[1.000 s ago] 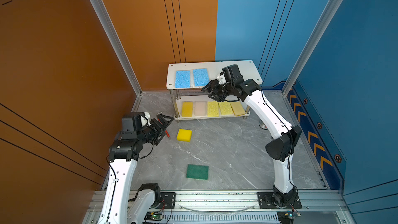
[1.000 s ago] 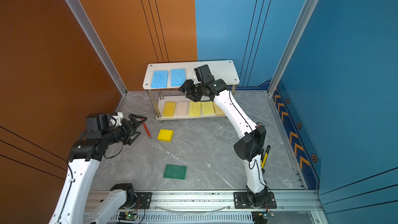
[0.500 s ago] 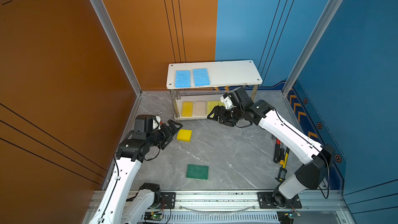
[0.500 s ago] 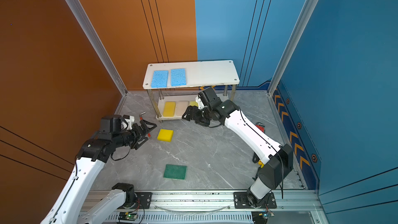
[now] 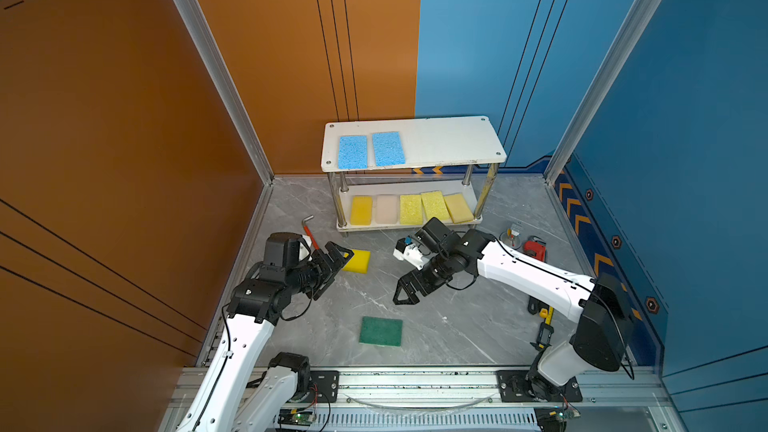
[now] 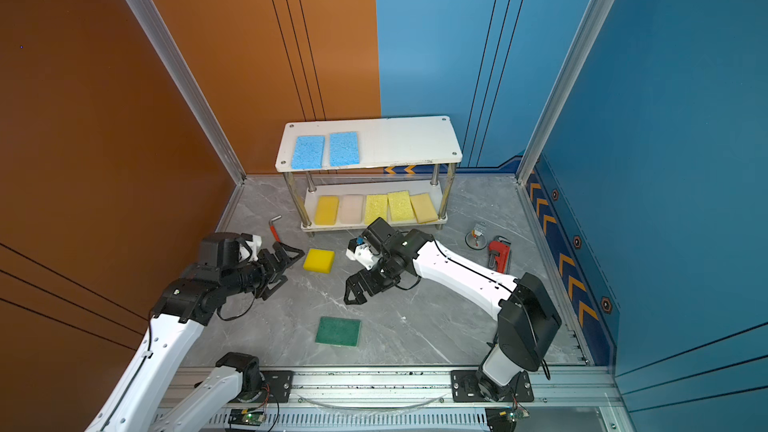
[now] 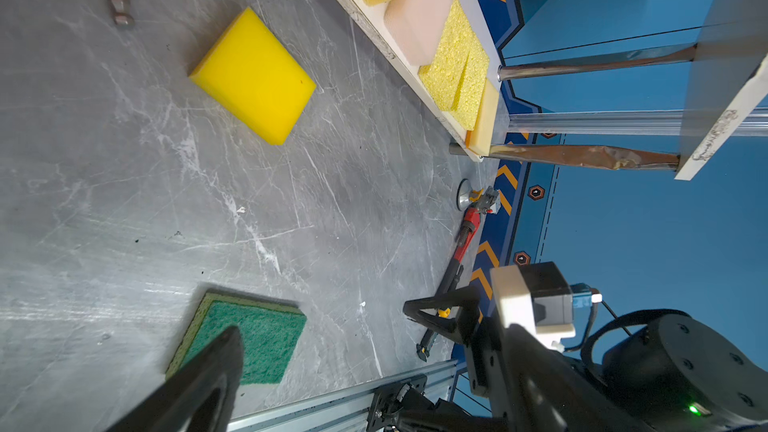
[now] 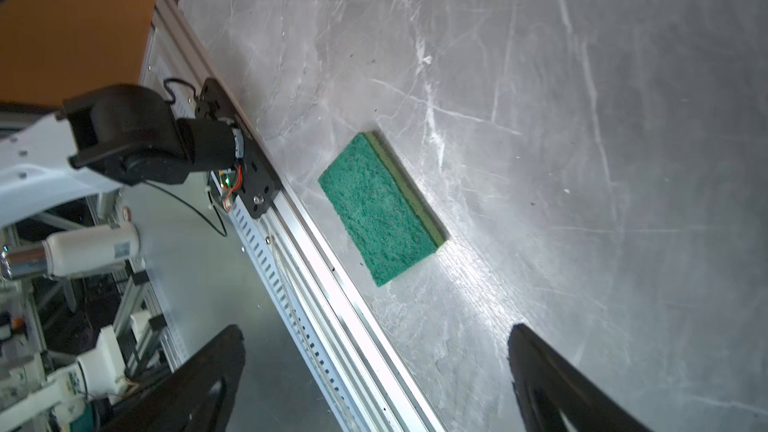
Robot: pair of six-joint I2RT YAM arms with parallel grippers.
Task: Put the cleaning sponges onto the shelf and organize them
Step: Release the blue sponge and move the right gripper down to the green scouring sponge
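My left gripper (image 5: 332, 274) gapes empty just beside the bright yellow sponge (image 5: 356, 261) on the floor (image 5: 457, 326); my right gripper (image 5: 415, 289), fingers wide, holds nothing, near the dark green sponge (image 5: 380, 331); the shelf (image 5: 449, 139) stands far, blue sponges (image 5: 353, 152) on top, five more below.

Left fingers (image 7: 220, 359) spread, right fingers (image 8: 532, 367) spread

We log the shelf (image 5: 449, 139): matt white boards, polished chrome posts (image 7: 582, 66). In front of it, the floor (image 8: 540, 160) is glossy grey marble-look and scuffed. The green sponge (image 8: 374, 209) there has a coarse, fibrous top. Nearer the shelf, the bright yellow sponge (image 7: 253, 76) is smooth matt foam.
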